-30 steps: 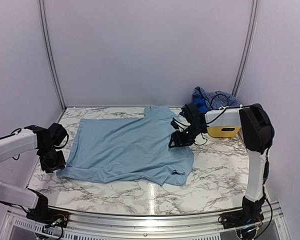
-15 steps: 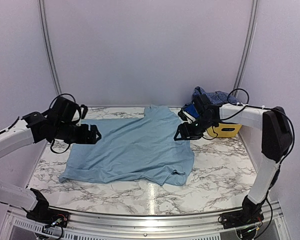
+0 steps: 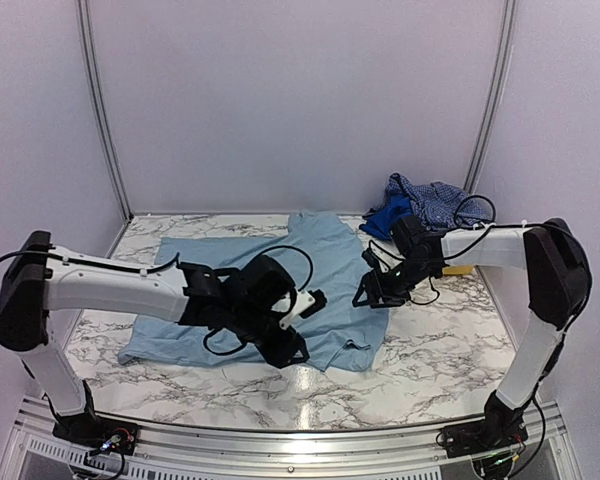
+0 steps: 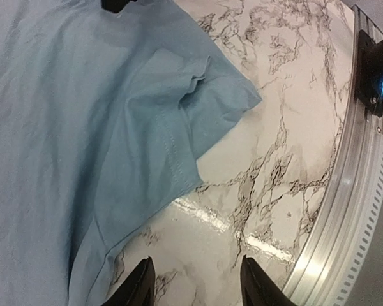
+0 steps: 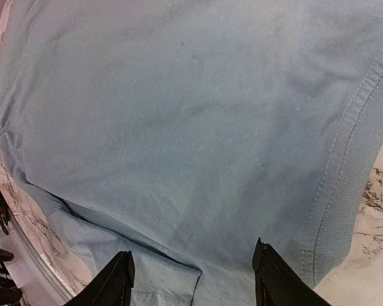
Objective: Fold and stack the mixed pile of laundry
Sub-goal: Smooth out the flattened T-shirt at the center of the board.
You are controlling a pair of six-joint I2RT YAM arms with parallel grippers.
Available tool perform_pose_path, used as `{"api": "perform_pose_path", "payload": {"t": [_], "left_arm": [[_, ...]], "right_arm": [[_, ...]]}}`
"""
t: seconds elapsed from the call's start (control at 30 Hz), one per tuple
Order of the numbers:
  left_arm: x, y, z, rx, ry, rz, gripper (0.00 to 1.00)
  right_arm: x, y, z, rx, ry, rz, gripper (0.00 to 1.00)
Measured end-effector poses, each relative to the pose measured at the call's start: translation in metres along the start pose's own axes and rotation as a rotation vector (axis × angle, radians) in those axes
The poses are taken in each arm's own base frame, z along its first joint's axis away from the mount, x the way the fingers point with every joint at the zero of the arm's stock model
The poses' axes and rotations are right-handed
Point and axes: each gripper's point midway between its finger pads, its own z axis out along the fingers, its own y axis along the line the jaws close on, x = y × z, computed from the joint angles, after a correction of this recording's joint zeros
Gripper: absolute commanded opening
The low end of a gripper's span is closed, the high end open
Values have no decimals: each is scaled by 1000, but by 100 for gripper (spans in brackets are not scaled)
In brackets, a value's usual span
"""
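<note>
**Pale T-shirt lies flat, both tools spread above it**

Top external: the pale sky-blue T-shirt [image 3: 325, 250] lies spread out on the marble surface [image 3: 430, 340], its collar towards the right. The left arm reaches across the shirt from the left, and the left tool [image 3: 288, 345] hangs over the shirt's near right part. The right tool [image 3: 365, 295] sits at the shirt's right edge. In the back right corner, well apart from the shirt, the navy-and-white check shirt [image 3: 432, 200] lies bunched, with the royal-blue piece [image 3: 385, 215] just beside it on its left.

Left wrist: the left tool [image 4: 195, 287] has its two dark fingers apart with nothing between them, over bare marble just beside the shirt's edge. A short sleeve [image 4: 210, 95] lies flat, pointing towards the metal rail [image 4: 345, 210] at the surface's edge.

Right wrist: the right tool [image 5: 195, 280] is spread too, nothing pinched, with smooth blue cloth filling the view beneath it. A stitched, ribbed band [image 5: 345, 191] runs down the right side, marble showing beyond it
</note>
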Motion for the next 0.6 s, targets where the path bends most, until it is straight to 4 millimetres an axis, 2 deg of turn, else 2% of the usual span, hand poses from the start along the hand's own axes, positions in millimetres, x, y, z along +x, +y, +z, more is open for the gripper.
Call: {"api": "perform_pose_path", "payload": {"t": [0.17, 0.33, 0.47, 0.6], "left_arm": [[-15, -19, 45, 25, 37, 50, 44], [-17, -27, 76, 28, 66, 49, 44], [-11, -24, 95, -8, 91, 34, 39], [-4, -14, 109, -59, 113, 23, 27]], "right_arm": [[12, -8, 8, 8, 21, 13, 57], [9, -10, 12, 9, 7, 6, 56], [9, -13, 19, 8, 3, 5, 56], [13, -18, 26, 9, 13, 19, 55]]}}
